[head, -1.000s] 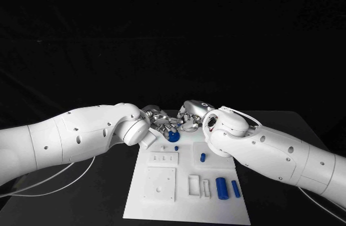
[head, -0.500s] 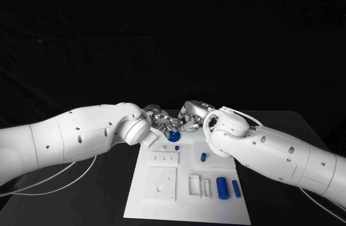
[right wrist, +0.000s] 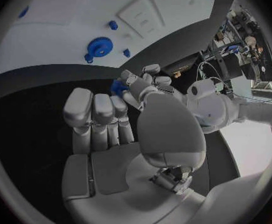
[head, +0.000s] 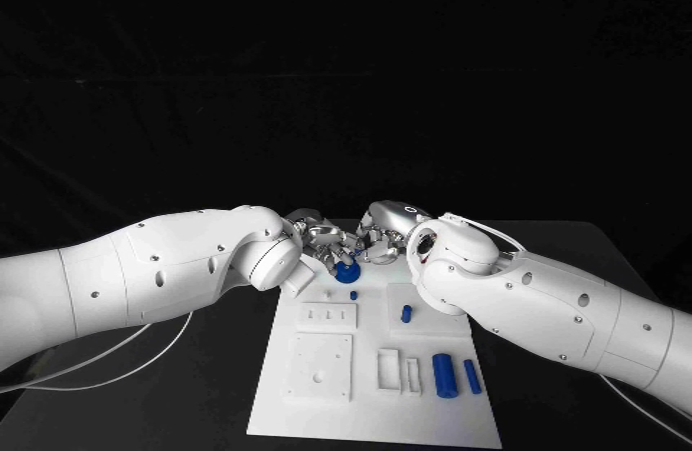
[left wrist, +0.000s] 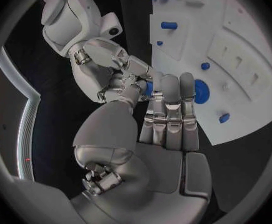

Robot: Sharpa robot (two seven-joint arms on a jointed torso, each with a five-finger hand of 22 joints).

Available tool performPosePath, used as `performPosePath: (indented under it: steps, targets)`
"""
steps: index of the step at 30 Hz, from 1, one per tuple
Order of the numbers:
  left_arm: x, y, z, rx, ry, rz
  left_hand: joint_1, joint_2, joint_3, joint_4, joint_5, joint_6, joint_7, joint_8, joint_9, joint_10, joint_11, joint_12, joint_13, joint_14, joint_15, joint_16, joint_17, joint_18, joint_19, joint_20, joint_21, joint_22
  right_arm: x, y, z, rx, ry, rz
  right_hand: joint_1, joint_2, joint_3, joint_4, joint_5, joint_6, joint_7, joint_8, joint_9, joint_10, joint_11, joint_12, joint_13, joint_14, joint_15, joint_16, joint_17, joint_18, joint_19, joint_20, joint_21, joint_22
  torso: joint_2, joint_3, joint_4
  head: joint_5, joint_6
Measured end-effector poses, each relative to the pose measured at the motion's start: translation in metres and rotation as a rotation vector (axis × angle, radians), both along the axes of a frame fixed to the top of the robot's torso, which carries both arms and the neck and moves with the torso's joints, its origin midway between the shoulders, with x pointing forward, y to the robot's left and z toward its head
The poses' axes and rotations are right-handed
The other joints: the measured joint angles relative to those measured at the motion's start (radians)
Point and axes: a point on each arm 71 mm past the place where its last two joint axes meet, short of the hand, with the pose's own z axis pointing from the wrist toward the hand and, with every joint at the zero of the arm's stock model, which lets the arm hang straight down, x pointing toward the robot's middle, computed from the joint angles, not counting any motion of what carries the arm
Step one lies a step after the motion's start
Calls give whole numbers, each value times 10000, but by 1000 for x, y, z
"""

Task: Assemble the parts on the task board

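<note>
Both hands bunched up at the far end of the board, looks like still early in the assembly

The left silver many-fingered hand (head: 315,237) and the right silver many-fingered hand (head: 384,233) meet fingertip to fingertip above the far end of the flat white plastic task board (head: 325,411), pinching a small blue plastic part (right wrist: 118,87) between them; which hand carries the weight, I can't tell. It's mostly hidden, so no call on its long axis. A toothed blue gear (right wrist: 100,47) lies flat on the board nearby, axis straight up. My guess is most work is left: a fat blue cylinder (head: 444,375) and a thin blue rod (head: 472,376) lie loose at the near end, long axes running near to far, and a short blue peg (head: 407,313) sits mid-board.
</note>
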Motion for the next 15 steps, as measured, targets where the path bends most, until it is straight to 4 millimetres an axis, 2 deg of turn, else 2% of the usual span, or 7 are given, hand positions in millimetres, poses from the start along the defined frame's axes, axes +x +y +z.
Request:
performPosePath:
  steps: [5,6,10,13,14,15]
  targets:
    - [0,0,0,46,-37,-14,-89,-42,2,-83,-40,20,9,41,50,69,-70,682,107,54,-55,528,177,-8,106,-105,71,140,0,-1,0,14,-8,12,-7,-8,-44,40,0,-1,-1,0,-1,0,0,-67,-21,0,0,-45,-15,1,0,0,0,0,3,1,5,-5,-7]
    - [0,0,0,55,-47,-17,-91,-41,12,-141,-38,36,-6,43,49,82,-86,837,134,59,-60,650,216,-13,120,-119,71,179,0,-1,0,18,-9,12,-73,-73,-87,81,36,7,-9,1,0,0,0,-67,-35,0,0,-51,-31,2,0,0,0,-1,3,2,4,-5,-7]
    - [0,1,1,94,-91,-36,-131,-80,32,-161,160,46,-16,43,50,49,-129,1076,143,52,-119,881,243,-11,140,-138,116,298,0,-2,0,49,-25,15,-149,-150,-167,196,70,-86,-61,21,0,0,-1,-124,-84,0,0,-104,-68,2,0,0,-49,-1,4,3,2,3,-8]
    - [0,1,1,124,-141,-22,-150,-99,119,-250,252,46,-16,41,49,33,-145,1234,142,23,-153,1002,251,-12,155,-154,132,379,0,-4,-1,87,-39,11,-348,-344,-337,421,88,-474,38,96,29,-154,42,-307,-208,0,0,-195,-132,2,0,0,-144,-1,4,5,2,7,-12]
    - [0,2,1,143,-168,4,-186,-136,119,-285,254,46,-16,40,49,40,-187,1373,181,26,-161,1083,276,-11,182,-181,176,410,0,-5,-1,115,-46,5,-467,-422,-525,494,53,-692,89,94,24,-203,90,-393,-277,0,0,-242,-163,2,0,0,-199,-1,4,5,2,7,-12]
    - [1,3,2,159,-193,36,-208,-158,114,-320,272,47,-17,38,49,48,-204,1466,212,72,-214,1137,297,-10,209,-208,193,427,1,-6,-1,138,-51,-3,-501,-514,-967,622,-20,-997,161,108,23,-260,147,-489,-356,-1,40,-293,-202,2,-7,7,-273,-2,4,5,2,7,-12]
